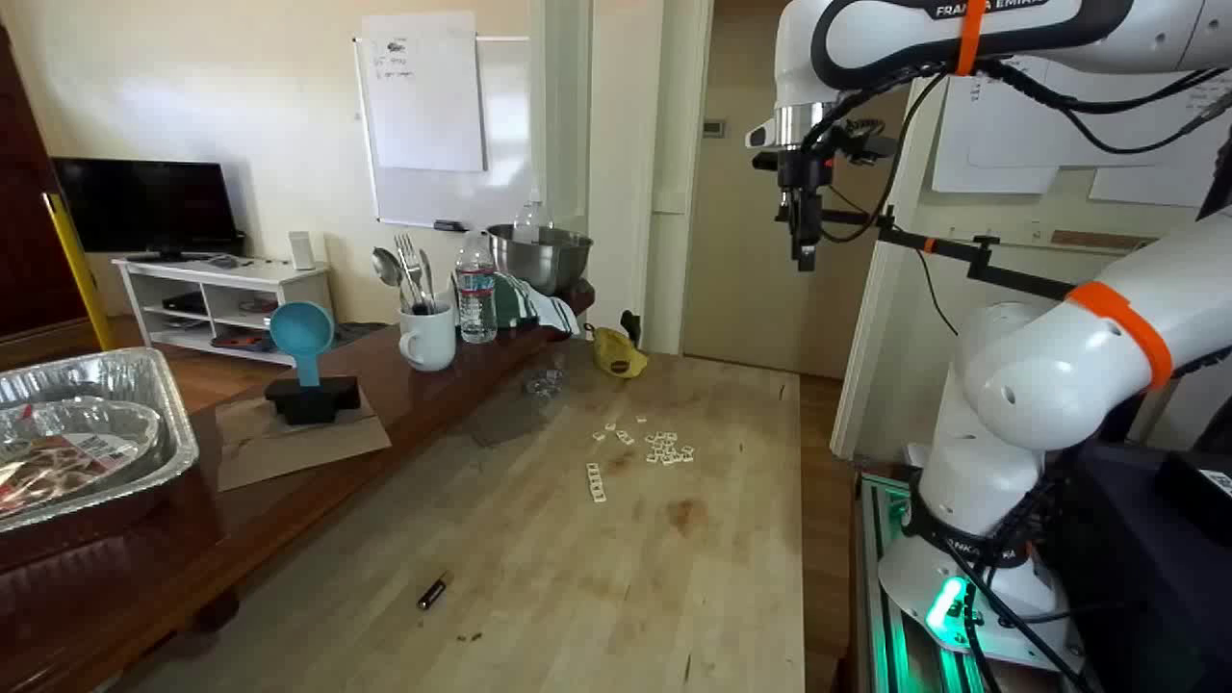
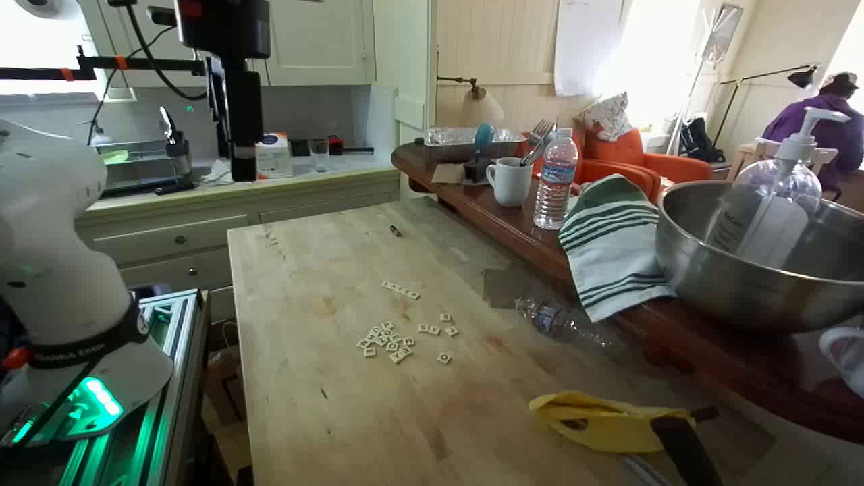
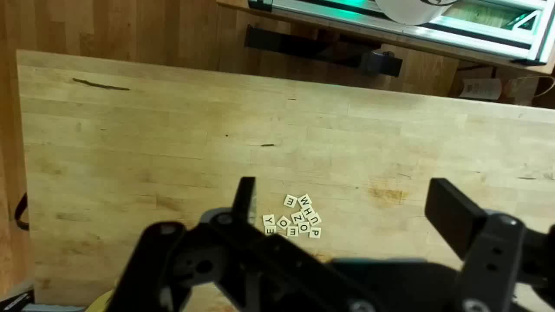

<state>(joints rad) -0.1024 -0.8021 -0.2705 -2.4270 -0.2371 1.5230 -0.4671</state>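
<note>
My gripper (image 3: 340, 195) is open, with its two black fingers wide apart and nothing between them. It hangs high above the wooden table, pointing down, in both exterior views (image 1: 803, 258) (image 2: 244, 172). Nearest below it is a loose cluster of cream letter tiles (image 3: 303, 221), also in both exterior views (image 1: 667, 449) (image 2: 390, 341). Some tiles overlap or touch. In the wrist view the left finger and linkage hide part of the table beside them. A straight row of tiles (image 2: 401, 290) lies apart from the cluster; it also shows in an exterior view (image 1: 595, 483).
A dark battery (image 1: 433, 591) lies on the wooden table (image 1: 539, 577). A yellow bag (image 2: 601, 422) and a crushed bottle (image 2: 553, 318) lie near one end. A raised brown counter alongside bears a mug of cutlery (image 1: 428, 337), a water bottle (image 1: 476, 294) and a steel bowl (image 2: 763, 270).
</note>
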